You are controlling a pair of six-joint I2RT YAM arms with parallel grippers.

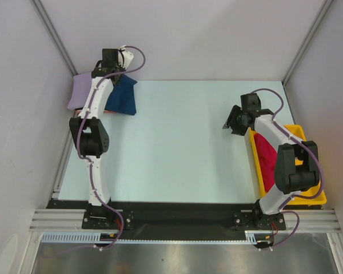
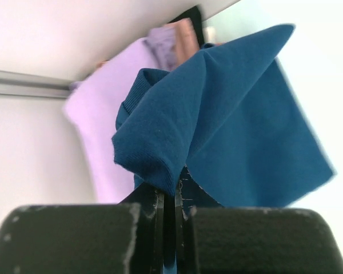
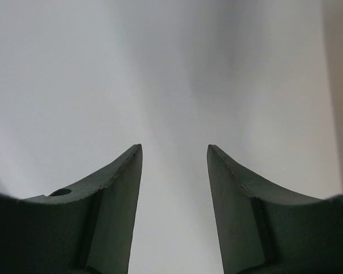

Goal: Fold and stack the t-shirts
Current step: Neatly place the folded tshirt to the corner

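My left gripper (image 1: 115, 74) is at the far left of the table, shut on a fold of the navy blue t-shirt (image 1: 121, 97). In the left wrist view the blue cloth (image 2: 240, 131) bunches between the shut fingers and hangs out to the right. A lavender t-shirt (image 1: 79, 91) lies beside it against the left wall and shows behind the blue cloth (image 2: 108, 120), with pink and black cloth (image 2: 183, 34) beyond it. A crimson t-shirt (image 1: 267, 154) lies in the yellow tray. My right gripper (image 1: 231, 124) is open and empty over the table (image 3: 174, 154), just left of the tray.
The yellow plastic tray (image 1: 317, 197) sits at the table's right edge by the right arm. Grey walls close in the table on the left, back and right. A metal rail (image 2: 28, 83) runs along the left wall near the shirts.
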